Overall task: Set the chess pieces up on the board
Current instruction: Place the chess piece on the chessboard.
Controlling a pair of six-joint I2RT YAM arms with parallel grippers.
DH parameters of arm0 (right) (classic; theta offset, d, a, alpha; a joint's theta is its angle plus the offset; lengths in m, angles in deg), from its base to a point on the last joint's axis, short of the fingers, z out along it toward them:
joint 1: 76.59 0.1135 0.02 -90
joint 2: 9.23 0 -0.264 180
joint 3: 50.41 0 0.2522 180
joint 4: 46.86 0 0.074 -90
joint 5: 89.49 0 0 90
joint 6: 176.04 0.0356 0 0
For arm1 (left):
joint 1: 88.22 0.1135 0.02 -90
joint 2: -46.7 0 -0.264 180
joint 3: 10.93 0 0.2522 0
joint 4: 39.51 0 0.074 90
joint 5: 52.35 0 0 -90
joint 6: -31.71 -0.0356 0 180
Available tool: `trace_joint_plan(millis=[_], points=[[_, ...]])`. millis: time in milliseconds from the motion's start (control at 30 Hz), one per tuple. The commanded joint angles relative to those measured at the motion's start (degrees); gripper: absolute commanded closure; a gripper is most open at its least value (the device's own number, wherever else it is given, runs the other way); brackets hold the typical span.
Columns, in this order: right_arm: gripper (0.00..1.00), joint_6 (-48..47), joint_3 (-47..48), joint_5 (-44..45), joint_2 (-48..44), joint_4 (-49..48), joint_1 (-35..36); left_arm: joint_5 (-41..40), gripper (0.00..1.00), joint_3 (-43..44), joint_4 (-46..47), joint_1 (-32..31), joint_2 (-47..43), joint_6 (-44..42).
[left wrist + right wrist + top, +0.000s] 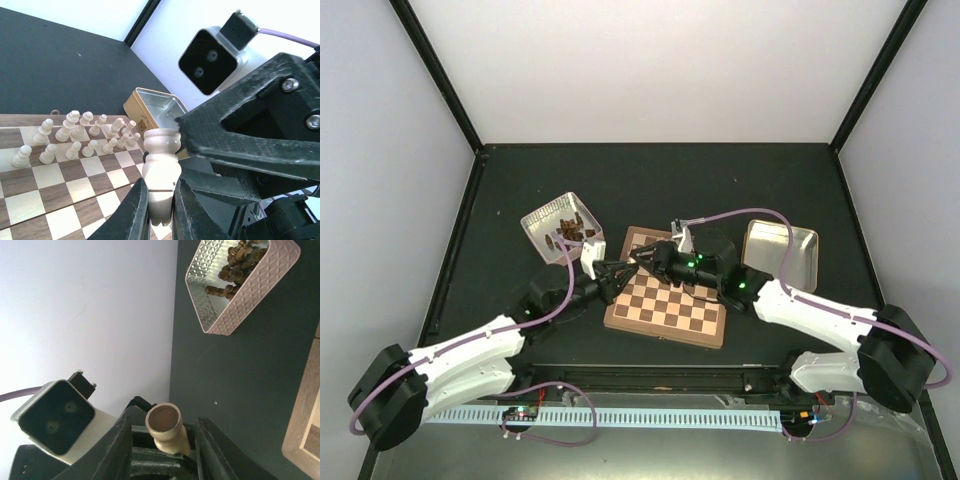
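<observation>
— What do we make of the room?
— A dark bench (620,180) walled in white, with the board (665,305) between a tin of dark pieces (558,225) and a shiny tin (782,252).
— And what escapes us?
— From above, the arms hide the board's far edge. Our left claw (160,192) pinches one pale chessman (161,160) over the board, its foot in plain view but its kind unclear. The right claw (165,429) stands spread around it. The other chess pieces (75,135) line one edge.
</observation>
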Motion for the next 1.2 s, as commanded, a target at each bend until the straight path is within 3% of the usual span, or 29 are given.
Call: trace_joint_plan(millis=[0, 133, 433, 667, 767, 900, 1167], points=[[0.57, -7.43, 1.37, -0.76, -2.62, 2.21, -0.67, 0.87, 0.98, 2.23, -1.46, -0.11, -2.53, -2.73], [0.45, -16.06, 4.4, -3.66, -3.53, 7.46, -2.73, 3.25, 0.99, 3.5, -6.29, -0.11, -4.08, -7.23], [0.44, -32.36, 11.62, -13.48, -2.28, 19.66, -4.1, 9.07, 0.98, 7.26, -12.79, -0.06, -5.31, -12.26], [0.53, -33.01, 10.62, -13.88, -2.98, 20.86, -4.18, 8.81, 0.99, 7.59, -13.04, -0.09, -6.04, -11.71], [0.62, -32.59, 9.79, -14.17, -3.22, 20.45, -4.22, 8.7, 0.98, 7.68, -13.05, -0.03, -6.66, -11.47], [0.64, -31.91, 9.34, -14.94, -2.62, 19.39, -4.15, 9.31, 0.98, 7.92, -12.86, -0.14, -6.98, -11.47], [0.88, -24.05, 5.85, -12.72, -3.26, 10.15, -4.22, 10.78, 0.98, 7.99, -12.06, -0.06, -7.79, -10.82]])
